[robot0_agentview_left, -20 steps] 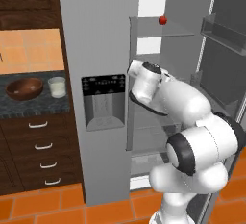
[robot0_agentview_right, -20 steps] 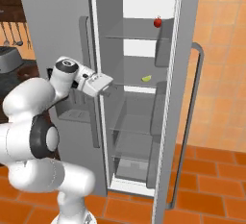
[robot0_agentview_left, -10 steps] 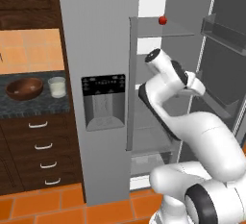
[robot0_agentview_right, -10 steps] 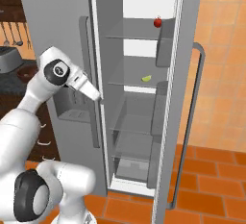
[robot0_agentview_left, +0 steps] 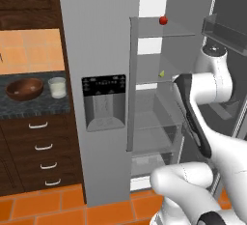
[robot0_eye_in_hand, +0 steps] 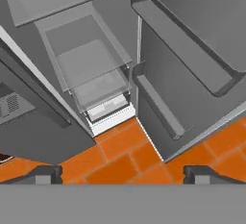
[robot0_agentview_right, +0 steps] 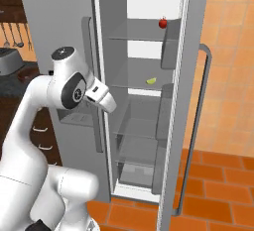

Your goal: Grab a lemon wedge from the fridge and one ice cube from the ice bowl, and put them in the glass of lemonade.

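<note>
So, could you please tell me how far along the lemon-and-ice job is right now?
Done: the tall grey steel fridge has one door open. In hand: nothing; the open gripper is empty, and the small yellow-green lemon wedge lies on a middle shelf. Left: pick the wedge, take one ice cube from the ice bowl, and put both in the short clear glass of lemonade.

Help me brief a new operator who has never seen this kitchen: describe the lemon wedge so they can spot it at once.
Start at the tall grey steel fridge, whose right door stands open. Inside, go to the second shelf from the top, below the shelf with a small red fruit. The lemon wedge lies alone near that shelf's right side: a small yellow-green sliver, the only pale green thing inside.
</note>
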Controlling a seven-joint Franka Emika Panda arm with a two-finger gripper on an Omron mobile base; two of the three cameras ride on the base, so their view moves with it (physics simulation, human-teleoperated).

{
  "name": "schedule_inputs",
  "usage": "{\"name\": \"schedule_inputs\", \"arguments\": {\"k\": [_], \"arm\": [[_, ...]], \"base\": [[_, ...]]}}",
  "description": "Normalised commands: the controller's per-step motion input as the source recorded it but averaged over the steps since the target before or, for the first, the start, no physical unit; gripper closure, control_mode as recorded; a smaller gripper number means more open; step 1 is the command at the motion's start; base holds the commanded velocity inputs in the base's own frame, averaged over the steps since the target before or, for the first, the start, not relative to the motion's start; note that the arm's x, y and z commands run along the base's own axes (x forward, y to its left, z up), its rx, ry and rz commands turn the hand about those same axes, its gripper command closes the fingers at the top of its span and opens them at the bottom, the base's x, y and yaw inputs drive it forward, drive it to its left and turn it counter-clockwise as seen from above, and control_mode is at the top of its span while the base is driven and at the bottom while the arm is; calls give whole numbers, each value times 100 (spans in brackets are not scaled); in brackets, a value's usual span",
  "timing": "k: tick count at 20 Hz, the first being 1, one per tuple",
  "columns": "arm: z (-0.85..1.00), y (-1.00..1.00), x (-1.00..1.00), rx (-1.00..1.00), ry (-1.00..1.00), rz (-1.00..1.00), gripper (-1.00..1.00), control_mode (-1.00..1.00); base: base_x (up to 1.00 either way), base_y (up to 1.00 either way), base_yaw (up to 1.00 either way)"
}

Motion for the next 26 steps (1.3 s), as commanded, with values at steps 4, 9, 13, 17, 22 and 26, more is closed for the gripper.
{"name": "schedule_inputs", "arguments": {"k": [4, 9, 13, 17, 22, 26], "arm": [[2, 0, -21, 2, -25, 5, -100, -100], [0, -1, 6, 0, 0, 0, -100, -100], [0, -26, 1, 0, 0, 4, -100, 100], [0, 0, 0, 0, 0, 0, -100, 100], [0, 0, 0, 0, 0, 0, -100, 100], [0, 0, 0, 0, 0, 0, -100, 100]], "base": [[0, 0, 0], [0, 0, 0], [4, -9, 2], [40, -30, 6], [49, -26, 8], [14, -55, 7]]}}
